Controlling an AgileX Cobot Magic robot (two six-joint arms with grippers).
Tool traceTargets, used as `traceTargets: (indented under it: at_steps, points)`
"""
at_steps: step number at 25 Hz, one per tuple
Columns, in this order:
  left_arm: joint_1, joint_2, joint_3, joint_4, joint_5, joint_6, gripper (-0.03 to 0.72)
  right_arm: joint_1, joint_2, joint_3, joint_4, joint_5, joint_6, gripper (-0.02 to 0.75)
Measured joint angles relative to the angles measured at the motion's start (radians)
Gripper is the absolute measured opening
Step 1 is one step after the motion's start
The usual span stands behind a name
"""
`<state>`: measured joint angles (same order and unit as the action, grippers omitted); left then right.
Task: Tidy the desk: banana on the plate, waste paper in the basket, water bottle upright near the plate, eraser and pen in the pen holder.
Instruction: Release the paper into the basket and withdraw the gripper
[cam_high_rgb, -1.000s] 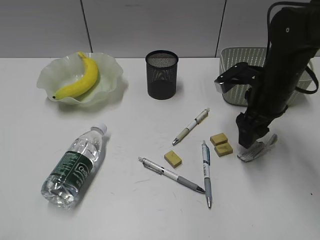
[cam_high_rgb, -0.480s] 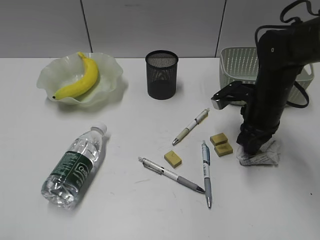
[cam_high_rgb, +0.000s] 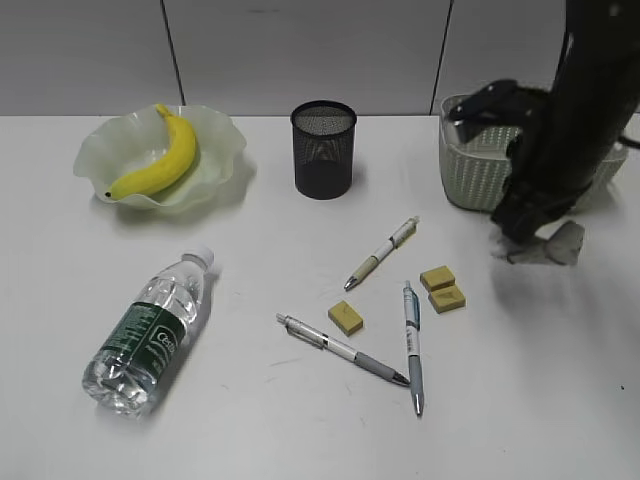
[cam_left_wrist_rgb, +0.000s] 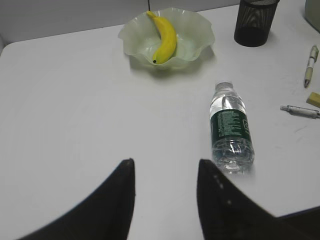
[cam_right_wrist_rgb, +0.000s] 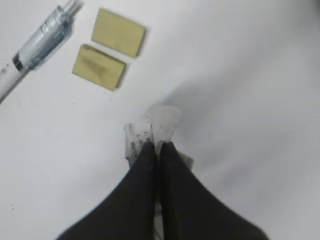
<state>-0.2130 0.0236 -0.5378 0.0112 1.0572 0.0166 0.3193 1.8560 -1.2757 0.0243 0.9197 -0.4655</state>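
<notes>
Paper pinched in closed R gripper, lifted just below basket; not yet in. Banana on plate: done. Left: bottle lying, 3 pens, 3 erasers. L gripper half-open, empty.

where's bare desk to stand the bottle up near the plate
Free: the strip between the plate and the pen holder, and the desk left of the lying water bottle. Crowded: the pens and erasers at centre right.
</notes>
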Motion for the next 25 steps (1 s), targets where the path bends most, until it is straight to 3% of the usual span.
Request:
traceTargets:
  at_steps: [4, 10, 17, 22, 25]
  points:
    - [0.0, 0.0, 0.0, 0.0, 0.0, 0.0, 0.309, 0.0, -0.12, -0.025, -0.015, -0.079, 0.055, 0.012]
    - [0.0, 0.0, 0.0, 0.0, 0.0, 0.0, 0.309, 0.0, -0.17, -0.06, -0.113, -0.361, 0.162, 0.012]
    - [0.0, 0.0, 0.0, 0.0, 0.0, 0.0, 0.309, -0.064, -0.058, -0.06, -0.163, -0.661, 0.248, 0.012]
    - [0.0, 0.0, 0.0, 0.0, 0.0, 0.0, 0.309, -0.135, 0.058, -0.06, -0.125, -0.809, 0.299, 0.014]
    - [0.0, 0.0, 0.0, 0.0, 0.0, 0.0, 0.309, -0.14, 0.121, -0.06, -0.099, -0.851, 0.302, 0.082]
